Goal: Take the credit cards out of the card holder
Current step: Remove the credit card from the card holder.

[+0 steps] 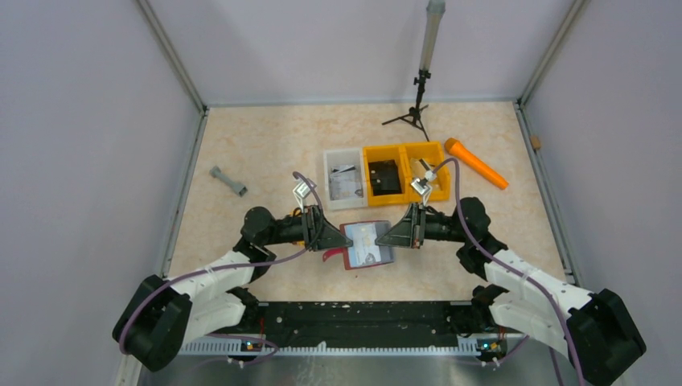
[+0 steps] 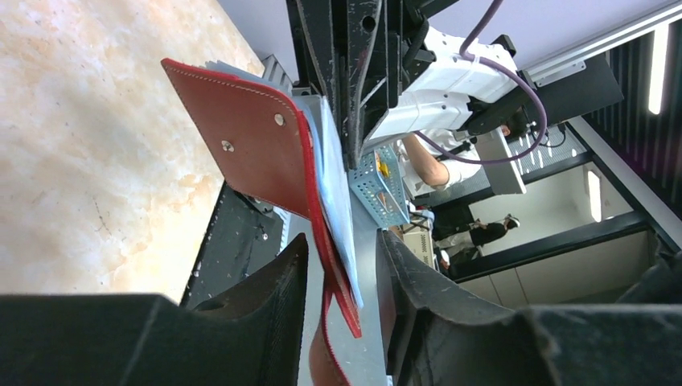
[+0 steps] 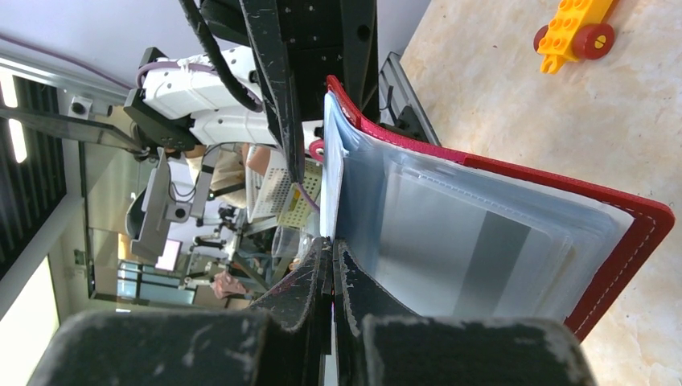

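The dark red card holder (image 1: 367, 245) hangs open between my two grippers, well above the table. In the right wrist view its red cover (image 3: 635, 233) frames clear pockets, and one pale credit card (image 3: 482, 257) with a grey stripe shows inside them. My right gripper (image 3: 332, 248) is shut on a thin inner edge of the holder. My left gripper (image 2: 342, 241) is open: the holder's red edge (image 2: 249, 145) and its strap hang in the gap, and the fingers (image 2: 281, 281) stand apart from it on both sides.
Behind the holder stand a clear bin (image 1: 344, 178) with pale printed items and two orange bins (image 1: 406, 169). An orange tool (image 1: 476, 163) lies at the back right, a grey piece (image 1: 228, 182) at the left, a tripod (image 1: 414, 112) at the back. A yellow toy block (image 3: 573, 28) sits nearby.
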Controlling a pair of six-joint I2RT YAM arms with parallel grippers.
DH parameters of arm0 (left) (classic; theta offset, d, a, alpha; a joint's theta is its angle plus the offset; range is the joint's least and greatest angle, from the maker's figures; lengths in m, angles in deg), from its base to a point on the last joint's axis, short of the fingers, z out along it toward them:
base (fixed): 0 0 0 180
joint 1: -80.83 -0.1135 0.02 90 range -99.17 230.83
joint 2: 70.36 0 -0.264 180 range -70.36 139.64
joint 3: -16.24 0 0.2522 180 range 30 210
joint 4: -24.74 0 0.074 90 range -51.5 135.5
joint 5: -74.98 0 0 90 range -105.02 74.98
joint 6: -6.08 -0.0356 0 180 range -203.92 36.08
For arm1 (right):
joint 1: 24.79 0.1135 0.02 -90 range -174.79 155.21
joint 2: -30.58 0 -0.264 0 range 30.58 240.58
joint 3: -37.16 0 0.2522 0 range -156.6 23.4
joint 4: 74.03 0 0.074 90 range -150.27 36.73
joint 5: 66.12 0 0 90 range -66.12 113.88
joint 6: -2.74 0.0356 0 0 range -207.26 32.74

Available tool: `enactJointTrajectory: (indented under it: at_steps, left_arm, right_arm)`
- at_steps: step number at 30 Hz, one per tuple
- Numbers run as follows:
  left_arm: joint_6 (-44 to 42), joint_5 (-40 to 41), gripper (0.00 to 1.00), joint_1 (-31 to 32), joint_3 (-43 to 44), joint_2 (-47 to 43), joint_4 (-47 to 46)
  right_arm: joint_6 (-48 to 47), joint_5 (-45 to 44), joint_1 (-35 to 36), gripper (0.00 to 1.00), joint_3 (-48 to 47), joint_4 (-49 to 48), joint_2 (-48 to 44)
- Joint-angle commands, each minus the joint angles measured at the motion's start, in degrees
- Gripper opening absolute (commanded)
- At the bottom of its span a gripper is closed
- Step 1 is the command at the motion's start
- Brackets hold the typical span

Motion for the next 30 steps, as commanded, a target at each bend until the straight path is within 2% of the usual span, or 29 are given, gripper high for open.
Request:
enactJointTrajectory:
  at_steps: [1,3,8,10,11,14,18,22,27,30]
  left_arm:
    - [-3.93,0.57,0.4,0.97,3.01,0.12,3.27]
    - [-5.32,1.16,0.38,1.52,3.65,0.11,5.39]
    - [-6.2,1.84,0.25,2.37,4.43,0.77,6.36]
    - [-6.21,1.84,0.23,2.65,4.66,1.25,6.39]
    - [-6.26,1.84,0.19,2.81,4.7,1.4,6.26]
    - [-5.77,1.91,0.0,2.96,4.59,1.56,5.21]
    - [-3.85,2.55,0.0,2.89,3.5,1.49,0.39]
    - [-0.46,3.01,0.0,3.01,2.32,3.17,-5.94]
    - [1.87,2.52,0.0,3.1,1.9,5.71,-10.55]
    - [1.73,2.45,0.0,3.12,1.81,5.82,-10.72]
  right_arm:
    - [-0.09,0.81,-0.5,0.0,-1.41,-3.46,-0.92]
    - [-0.19,0.8,-0.5,0.0,-1.49,-3.6,-0.66]
    - [-0.2,0.59,-0.42,0.0,-1.57,-3.9,-0.21]
    - [-0.16,0.43,-0.41,0.0,-1.59,-3.93,-0.19]
    - [-0.22,0.44,-0.41,0.0,-1.57,-3.98,-0.18]
    - [-0.04,0.76,-0.32,0.01,-1.59,-4.06,-0.21]
    - [1.08,0.89,-0.32,0.17,-1.17,-5.41,-0.29]
    - [1.71,0.88,-0.23,0.24,-1.29,-6.57,-0.14]
    - [3.04,1.29,0.19,0.22,-1.29,-9.33,1.16]
    - [5.07,1.75,0.2,0.08,-0.89,-12.04,1.8]
